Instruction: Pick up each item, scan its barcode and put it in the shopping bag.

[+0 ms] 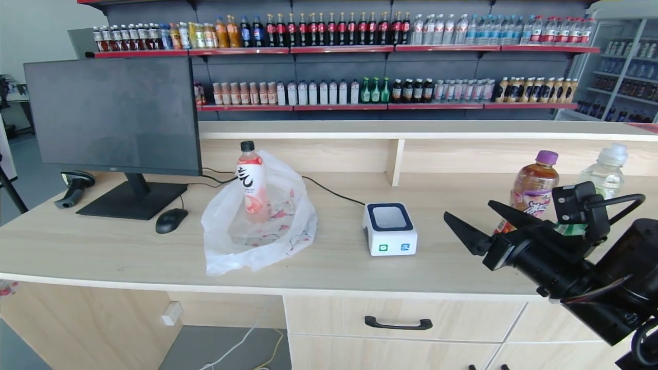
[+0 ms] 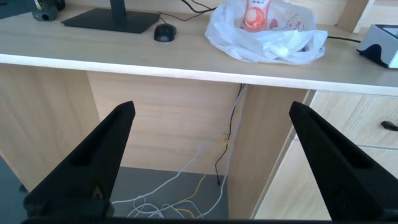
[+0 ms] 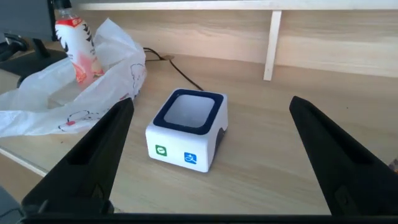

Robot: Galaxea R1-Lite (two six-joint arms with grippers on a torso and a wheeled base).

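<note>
A white plastic shopping bag (image 1: 257,226) lies open on the wooden counter (image 1: 329,257), and a pink-labelled bottle (image 1: 252,182) stands upright inside it. To its right sits a small white barcode scanner box (image 1: 389,228). A brown tea bottle with a purple cap (image 1: 532,192) and a clear bottle (image 1: 606,172) stand at the far right. My right gripper (image 1: 467,208) hovers open in front of the tea bottle, pointing toward the scanner box (image 3: 186,130). My left gripper (image 2: 211,109) is open, low in front of the counter, facing the bag (image 2: 267,37).
A monitor (image 1: 113,118) on its stand, a black mouse (image 1: 170,221) and a handheld scanner (image 1: 74,187) occupy the counter's left part. A cable (image 1: 329,192) runs behind the bag. A raised shelf ledge (image 1: 411,128) backs the counter; drawers sit below.
</note>
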